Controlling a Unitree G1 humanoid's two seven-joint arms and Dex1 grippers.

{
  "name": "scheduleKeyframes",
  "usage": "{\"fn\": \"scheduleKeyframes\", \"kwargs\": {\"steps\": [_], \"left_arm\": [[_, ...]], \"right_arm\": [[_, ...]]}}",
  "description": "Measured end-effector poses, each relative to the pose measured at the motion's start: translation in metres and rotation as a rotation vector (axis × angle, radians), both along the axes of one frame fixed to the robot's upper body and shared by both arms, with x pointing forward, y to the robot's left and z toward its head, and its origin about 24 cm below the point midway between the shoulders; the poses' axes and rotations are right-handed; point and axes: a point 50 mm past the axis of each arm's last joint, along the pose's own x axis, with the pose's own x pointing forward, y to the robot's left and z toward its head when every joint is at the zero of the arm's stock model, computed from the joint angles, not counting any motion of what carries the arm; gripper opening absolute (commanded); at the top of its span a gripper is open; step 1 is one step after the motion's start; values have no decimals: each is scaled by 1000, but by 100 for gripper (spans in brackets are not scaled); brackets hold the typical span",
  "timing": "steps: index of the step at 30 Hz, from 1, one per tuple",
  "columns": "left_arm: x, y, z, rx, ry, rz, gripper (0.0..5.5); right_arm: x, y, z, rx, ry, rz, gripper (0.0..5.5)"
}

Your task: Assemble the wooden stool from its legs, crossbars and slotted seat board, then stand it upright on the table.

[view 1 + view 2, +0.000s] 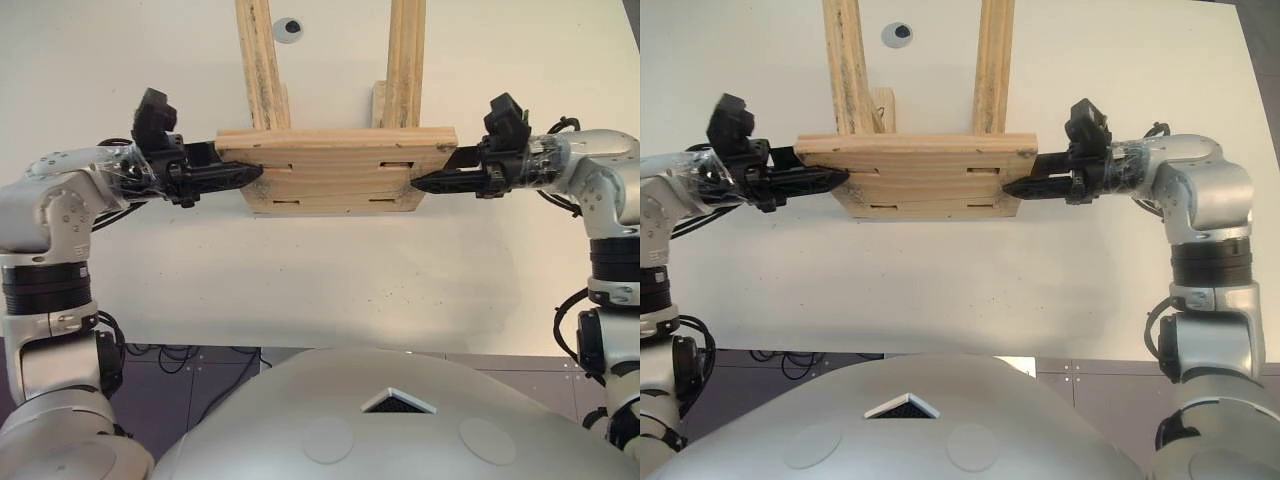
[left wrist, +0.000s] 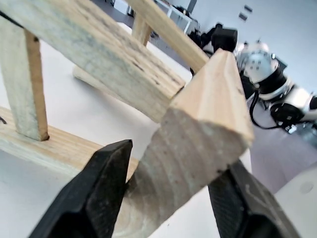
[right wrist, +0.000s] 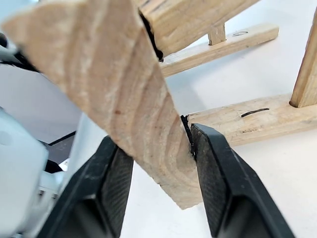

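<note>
the white table (image 1: 300, 290) ran from its near edge, just ahead of the robot, away to the far edge. past the middle of the surface the assembled stool lay on its side, with its slotted seat board (image 1: 335, 170) turned toward the near edge and standing on its long edge, leaning a little. four rectangular slots showed in the face of the board, two near each end. whether the board's lower edge touched the table could not be told.

the left gripper (image 1: 255, 172) was clamped on the left end of the seat board, one black finger (image 2: 94, 193) against each face and the wood filling the narrow gap between them. the right gripper (image 1: 418, 182) gripped the right end of the board the same way, its fingers (image 3: 218, 183) pressed on both faces. the two arms came in level from opposite sides, pointing at each other across the board.

behind the board, two legs (image 1: 262, 60) ran side by side toward the far edge of the table, and a short crossbar (image 1: 378, 103) stood just beside the right-hand one. between the legs, close to the far edge, a small round dark disc (image 1: 288, 29) sat in the surface
</note>
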Motion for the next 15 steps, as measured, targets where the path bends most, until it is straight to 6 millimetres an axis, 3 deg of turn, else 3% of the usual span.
{"fn": "scheduleKeyframes", "kwargs": {"steps": [4, 8, 10, 15], "left_arm": [[-3, -4, 25, -70, 35, 50, 229], [9, -12, 46, -177, 101, 113, 229], [21, -19, 53, -257, 138, 164, 228], [42, -32, 59, -412, 196, 302, 217]], "right_arm": [[-9, -8, 24, 83, 86, -30, 162], [-10, -14, 47, 204, 230, -74, 155], [-1, -18, 63, 241, 299, -120, 154], [26, -21, 76, 386, 398, -208, 143]]}}
